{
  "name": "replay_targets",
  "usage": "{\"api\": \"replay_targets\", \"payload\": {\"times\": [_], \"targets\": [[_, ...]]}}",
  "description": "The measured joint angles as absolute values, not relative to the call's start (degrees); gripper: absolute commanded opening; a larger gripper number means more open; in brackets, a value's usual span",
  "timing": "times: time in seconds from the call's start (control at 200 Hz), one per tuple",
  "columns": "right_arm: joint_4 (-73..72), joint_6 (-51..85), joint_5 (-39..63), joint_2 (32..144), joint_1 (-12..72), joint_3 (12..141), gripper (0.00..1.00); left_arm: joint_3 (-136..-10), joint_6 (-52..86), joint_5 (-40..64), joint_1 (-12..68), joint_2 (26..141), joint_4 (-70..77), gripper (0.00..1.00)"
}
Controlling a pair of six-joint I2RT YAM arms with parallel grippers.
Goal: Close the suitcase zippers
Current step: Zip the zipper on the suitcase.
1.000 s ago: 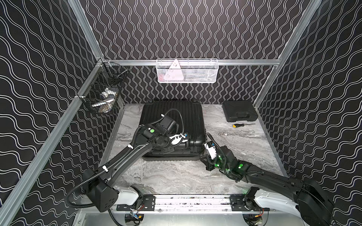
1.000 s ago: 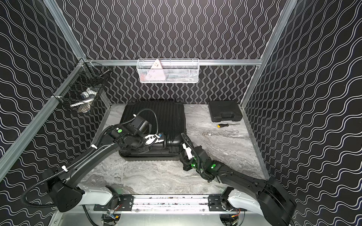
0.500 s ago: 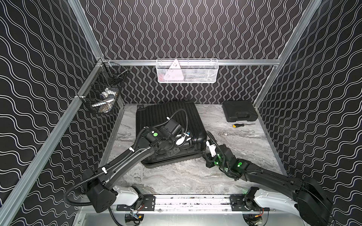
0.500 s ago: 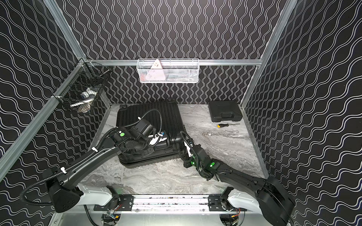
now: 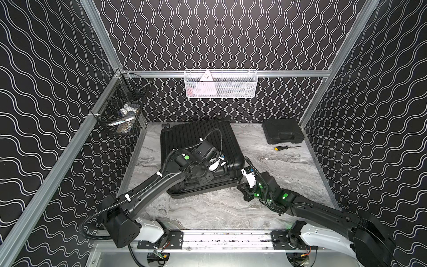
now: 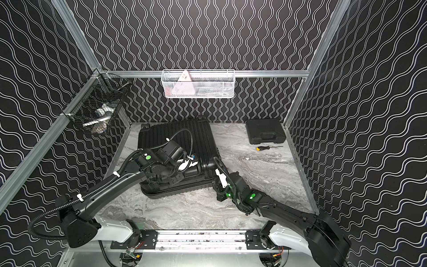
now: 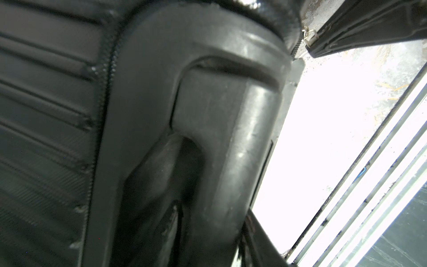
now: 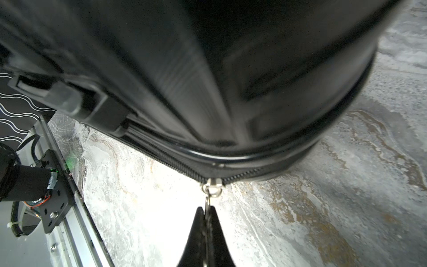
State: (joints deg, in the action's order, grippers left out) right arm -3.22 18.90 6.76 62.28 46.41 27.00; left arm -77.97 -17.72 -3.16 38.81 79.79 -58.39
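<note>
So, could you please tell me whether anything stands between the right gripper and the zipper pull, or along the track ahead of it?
Nothing visible does. The right gripper is shut on the zipper pull at the suitcase corner, and the zipper track on either side of the slider lies bare.
</note>
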Motion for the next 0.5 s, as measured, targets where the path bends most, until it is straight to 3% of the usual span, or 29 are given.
{"api": "replay_targets", "payload": {"times": [0.5], "targets": [[-13.17,23.11,7.38,69.04,46.46,27.22,0.00,-79.02,-6.98,-4.12,41.63,81.87,-53.12,0.12]]}}
